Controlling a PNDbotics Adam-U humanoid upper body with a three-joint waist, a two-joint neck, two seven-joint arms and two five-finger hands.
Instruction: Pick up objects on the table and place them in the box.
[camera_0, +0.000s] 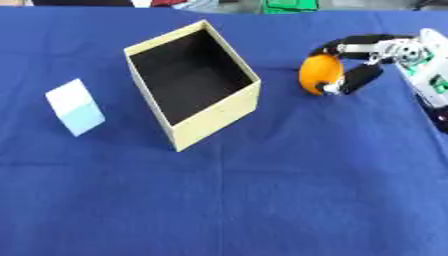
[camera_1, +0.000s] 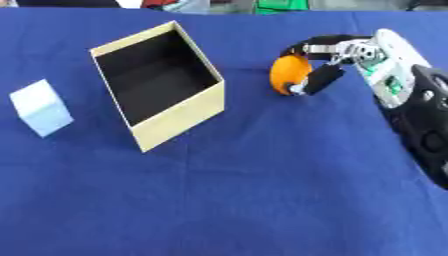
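An orange round object (camera_0: 316, 73) lies on the blue cloth to the right of the box, with my right hand (camera_0: 360, 61) curled round it from the right: fingers over its top, thumb against its near side. The open cardboard box (camera_0: 194, 82), pale yellow outside and black inside, stands left of centre and holds nothing that I can see. A pale blue and white cube (camera_0: 75, 107) sits on the cloth to the left of the box. My left hand shows in neither view.
A blue cloth (camera_0: 262, 200) covers the whole table. My right forearm (camera_1: 411, 100) runs down the right edge. Green and red things lie beyond the far edge.
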